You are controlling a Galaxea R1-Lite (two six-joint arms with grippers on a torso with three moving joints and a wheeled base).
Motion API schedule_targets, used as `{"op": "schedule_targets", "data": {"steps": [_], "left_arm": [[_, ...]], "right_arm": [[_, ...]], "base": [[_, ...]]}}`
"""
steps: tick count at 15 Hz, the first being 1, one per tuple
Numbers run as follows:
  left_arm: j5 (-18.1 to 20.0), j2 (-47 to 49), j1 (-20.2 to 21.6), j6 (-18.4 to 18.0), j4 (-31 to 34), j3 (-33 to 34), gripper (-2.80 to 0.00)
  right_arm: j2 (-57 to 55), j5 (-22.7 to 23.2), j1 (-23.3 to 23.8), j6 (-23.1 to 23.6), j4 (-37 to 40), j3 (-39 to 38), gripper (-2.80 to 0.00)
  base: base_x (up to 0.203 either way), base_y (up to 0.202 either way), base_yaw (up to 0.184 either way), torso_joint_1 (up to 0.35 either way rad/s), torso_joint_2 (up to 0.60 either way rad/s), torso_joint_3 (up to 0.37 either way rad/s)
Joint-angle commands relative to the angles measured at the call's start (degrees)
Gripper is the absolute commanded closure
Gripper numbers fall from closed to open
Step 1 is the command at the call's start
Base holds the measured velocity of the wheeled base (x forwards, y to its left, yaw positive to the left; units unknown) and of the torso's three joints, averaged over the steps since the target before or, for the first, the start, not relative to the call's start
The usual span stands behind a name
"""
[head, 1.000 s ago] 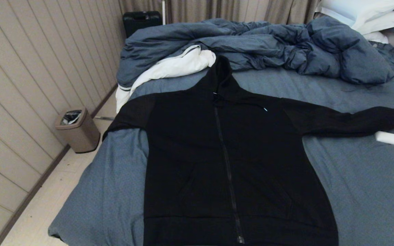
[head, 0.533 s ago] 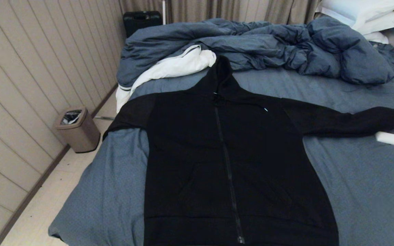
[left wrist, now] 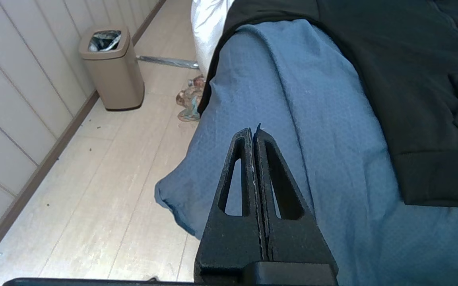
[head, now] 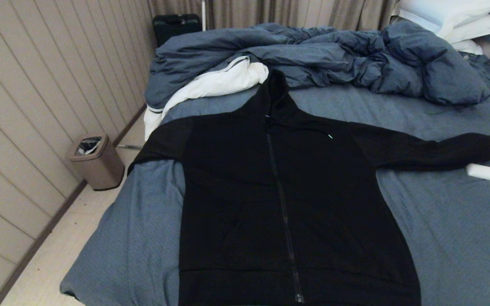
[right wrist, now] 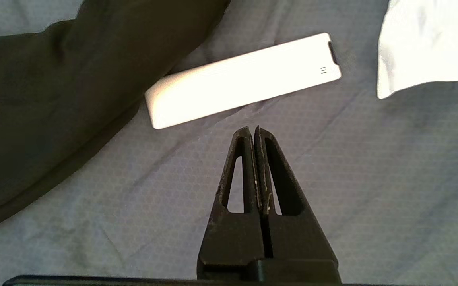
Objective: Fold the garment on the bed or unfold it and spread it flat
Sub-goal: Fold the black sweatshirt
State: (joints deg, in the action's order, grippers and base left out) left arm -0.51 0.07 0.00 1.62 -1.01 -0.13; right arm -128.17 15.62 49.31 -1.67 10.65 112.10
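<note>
Across the bed (head: 440, 238) the garment (head: 287, 204) is laid flat, zipper up; the right gripper (right wrist: 253, 129) is held closed beside a white remote (right wrist: 245, 79), the left gripper (left wrist: 253, 130) closed, empty.

Head view: set high at the foot edge of the bed (head: 440, 238), angled forward and down across the garment (head: 287, 199) toward the rumpled duvet (head: 313, 59) and curtains beyond. Left wrist view: low and close beside the bed's corner (left wrist: 292, 119), facing along the floor toward the bin (left wrist: 111, 67); shares with the head view the bin (head: 96, 161), the garment's hem (left wrist: 431, 99) and the hanging sheet edge. Right wrist view: very near, facing down onto the bed sheet (right wrist: 372, 178); shares with the head view the garment's sleeve end (right wrist: 54, 99) and the white slab (right wrist: 245, 79) beside it (head: 489, 173).
</note>
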Motion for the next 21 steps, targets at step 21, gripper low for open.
{"op": "schedule_targets", "data": {"steps": [21], "left_arm": [[-0.02, 0.01, 0.0, -0.04, -0.04, -0.04, 0.0]], "right_arm": [[0.2, 0.03, 1.58, 0.09, -0.02, -0.39, 0.0]], "base": [[0.0, 0.0, 0.0, 0.04, -0.1, -0.062]]}}
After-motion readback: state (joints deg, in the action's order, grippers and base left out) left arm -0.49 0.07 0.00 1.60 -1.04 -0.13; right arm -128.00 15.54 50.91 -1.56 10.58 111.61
